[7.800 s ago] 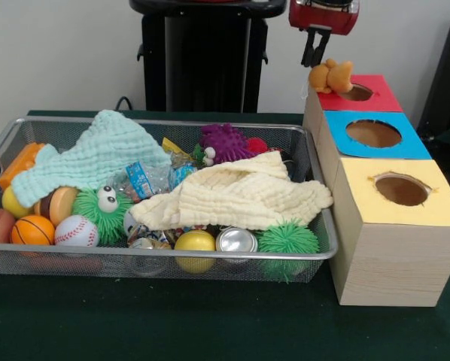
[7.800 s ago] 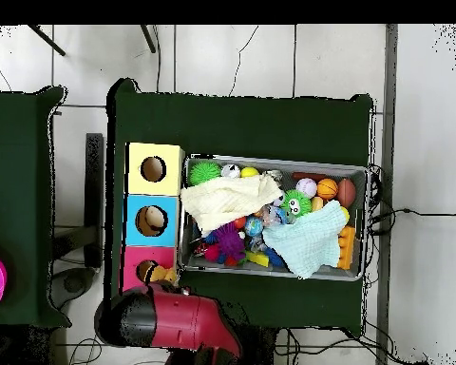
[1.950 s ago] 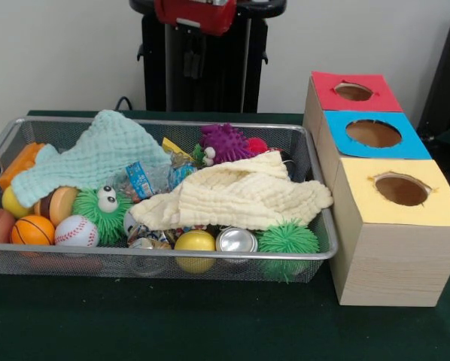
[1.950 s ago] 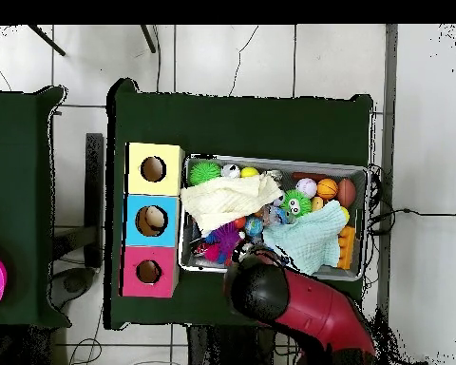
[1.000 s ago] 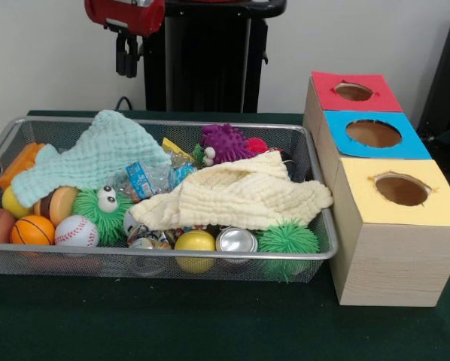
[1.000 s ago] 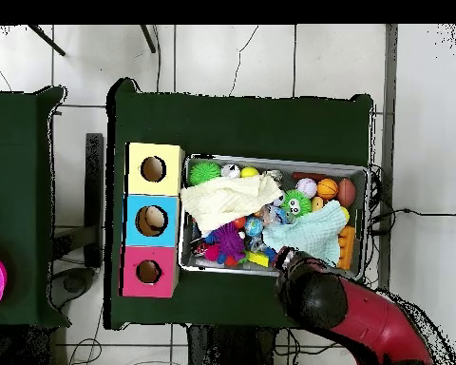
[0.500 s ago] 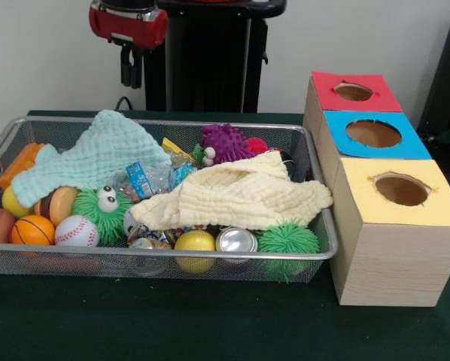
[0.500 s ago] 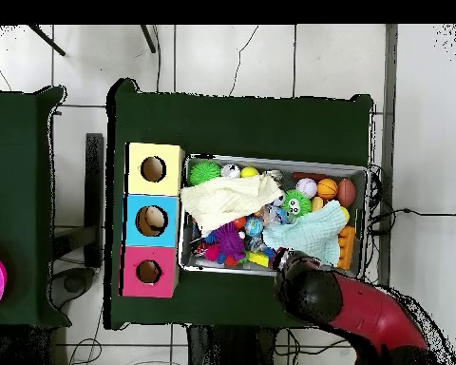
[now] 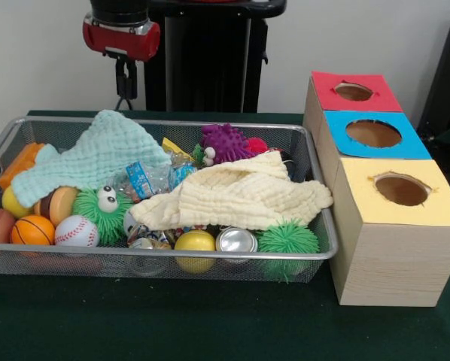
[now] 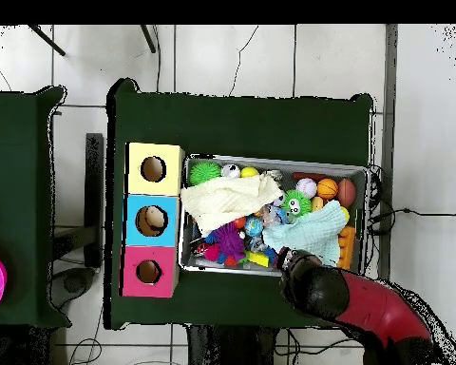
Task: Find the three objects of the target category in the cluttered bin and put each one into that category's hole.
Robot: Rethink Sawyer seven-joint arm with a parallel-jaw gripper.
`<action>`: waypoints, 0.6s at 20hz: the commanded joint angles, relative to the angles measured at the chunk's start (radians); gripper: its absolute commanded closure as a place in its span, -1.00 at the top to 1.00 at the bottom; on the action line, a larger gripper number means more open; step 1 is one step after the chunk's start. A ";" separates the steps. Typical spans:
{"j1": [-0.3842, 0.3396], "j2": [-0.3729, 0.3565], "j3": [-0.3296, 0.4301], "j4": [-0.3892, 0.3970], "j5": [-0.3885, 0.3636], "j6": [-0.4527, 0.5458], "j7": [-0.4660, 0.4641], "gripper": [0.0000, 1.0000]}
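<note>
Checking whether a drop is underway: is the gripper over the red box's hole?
No, the gripper hangs above the bin's far rim beside the mint cloth, well away from the red box.

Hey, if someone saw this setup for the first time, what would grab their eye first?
Probably the wire bin heaped with bright toys and balls, a pale yellow cloth and a mint green cloth draped over them. Beside it stand three boxes with round holes, topped red, blue and yellow. The gripper hangs above the bin's far edge.

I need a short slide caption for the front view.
Gripper hangs above mint cloth in cluttered wire bin.
</note>
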 commanded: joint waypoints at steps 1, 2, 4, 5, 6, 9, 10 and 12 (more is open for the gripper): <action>-0.031 0.074 0.098 -0.067 -0.069 -0.038 -0.029 -1.00; -0.030 0.078 0.094 -0.071 -0.070 -0.033 -0.025 -1.00; -0.026 0.080 0.087 -0.080 -0.073 -0.029 -0.019 -1.00; -0.024 0.081 0.084 -0.084 -0.077 -0.030 -0.017 -1.00; -0.021 0.079 0.080 -0.084 -0.079 -0.030 -0.014 -1.00; -0.007 0.090 0.060 -0.097 -0.094 -0.045 0.001 -1.00; -0.006 0.090 0.060 -0.099 -0.101 -0.049 0.000 -1.00; -0.050 0.094 0.109 -0.079 -0.094 -0.029 -0.027 1.00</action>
